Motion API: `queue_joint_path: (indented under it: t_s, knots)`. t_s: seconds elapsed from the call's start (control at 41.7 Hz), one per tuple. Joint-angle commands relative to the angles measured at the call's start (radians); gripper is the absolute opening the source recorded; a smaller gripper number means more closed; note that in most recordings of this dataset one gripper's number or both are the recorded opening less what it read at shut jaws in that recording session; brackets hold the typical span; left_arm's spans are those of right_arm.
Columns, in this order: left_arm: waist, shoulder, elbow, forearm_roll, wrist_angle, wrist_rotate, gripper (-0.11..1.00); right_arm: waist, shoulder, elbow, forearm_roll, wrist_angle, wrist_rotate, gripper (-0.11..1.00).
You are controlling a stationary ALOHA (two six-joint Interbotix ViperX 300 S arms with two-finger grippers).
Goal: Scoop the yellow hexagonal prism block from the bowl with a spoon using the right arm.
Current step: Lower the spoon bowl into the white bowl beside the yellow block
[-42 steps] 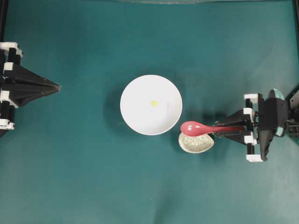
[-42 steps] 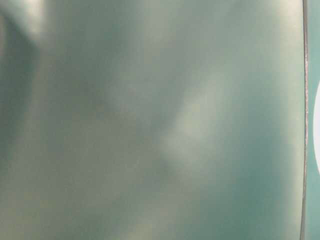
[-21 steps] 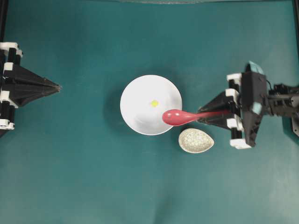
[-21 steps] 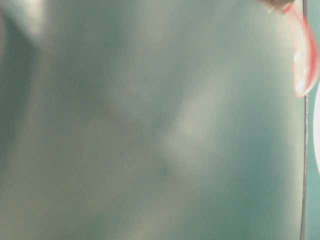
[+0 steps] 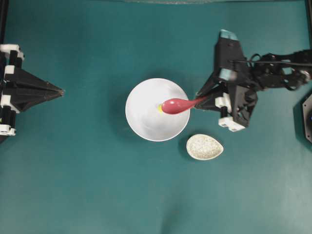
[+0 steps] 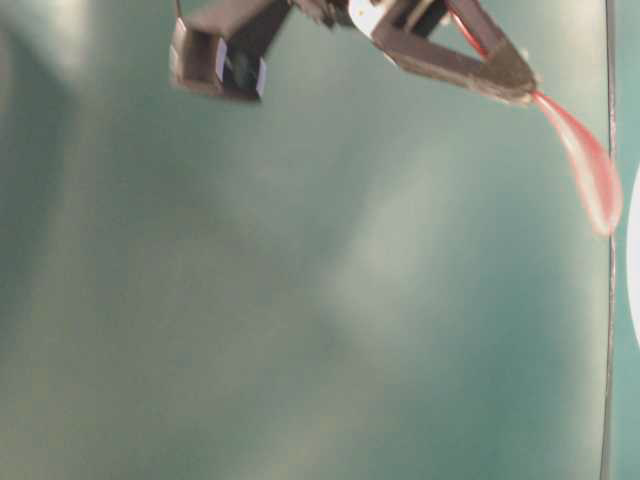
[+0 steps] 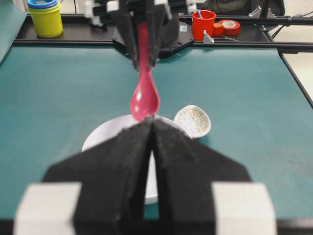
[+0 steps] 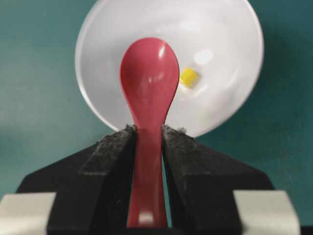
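Two of my right gripper's [image 8: 146, 142] fingers [image 8: 110, 152] clamp the spoon [image 5: 176, 105] above the bowl [image 5: 146, 122]; my left gripper [image 7: 152, 128] is closed, empty.

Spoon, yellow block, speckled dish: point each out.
spoon [image 8: 149, 78], right wrist view, middle of the scoop.
yellow block [image 8: 188, 77], right wrist view, top face.
speckled dish [image 5: 204, 147], overhead view, inside centre.

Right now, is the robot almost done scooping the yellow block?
Partly. Done: the right end effector grips the spoon. In hand: its scoop hangs over the bowl, beside the block. Left: getting the block, not yet scooped, onto the spoon.
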Motion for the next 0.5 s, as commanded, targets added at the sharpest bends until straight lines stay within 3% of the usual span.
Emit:
queue_joint_path:
  t_s: [0.0, 0.24, 0.479]
  knots:
    - [0.0, 0.009, -0.023, 0.002, -0.005, 0.0, 0.0, -0.014, 0.02, -0.057, -0.011, 0.049, 0.0, 0.26]
    - [0.0, 0.009, -0.023, 0.002, -0.005, 0.0, 0.0, -0.021, 0.109, -0.153, -0.057, 0.141, 0.014, 0.26]
    - [-0.002, 0.009, -0.023, 0.002, -0.003, 0.0, 0.0, -0.021, 0.179, -0.242, -0.164, 0.267, 0.104, 0.26]
